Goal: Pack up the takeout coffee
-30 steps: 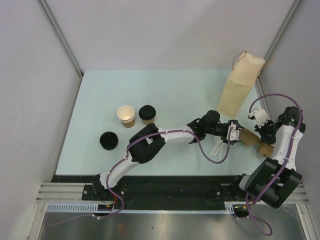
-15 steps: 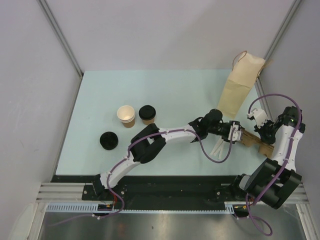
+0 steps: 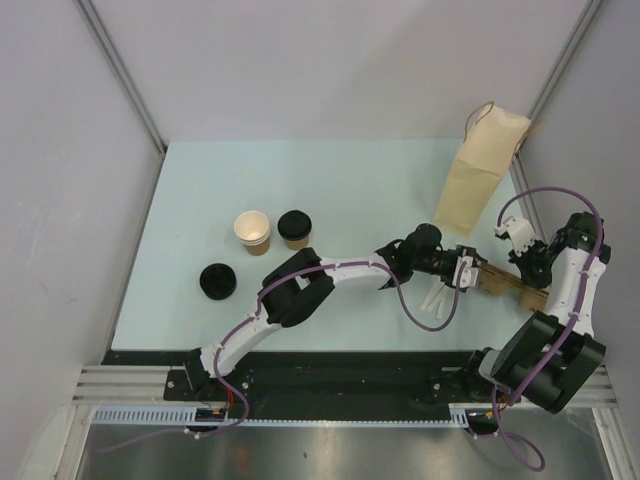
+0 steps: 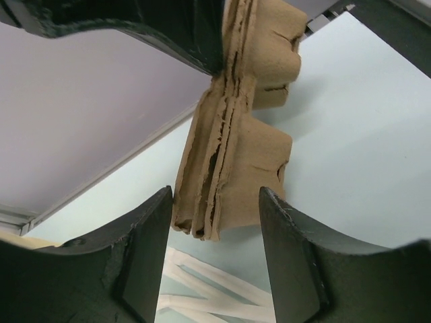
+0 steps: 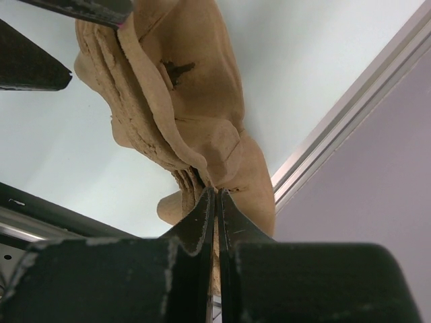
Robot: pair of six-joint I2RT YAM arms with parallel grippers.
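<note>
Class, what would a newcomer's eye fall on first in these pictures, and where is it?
At the right, the right gripper is shut on the brown pulp cup tray, while the left gripper gapes open around its other end. Behind them stands a tall paper bag. Left of centre sit an open cup and a lidded cup.

Overhead, two wrist close-ups on tray (image 4: 229, 155)
</note>
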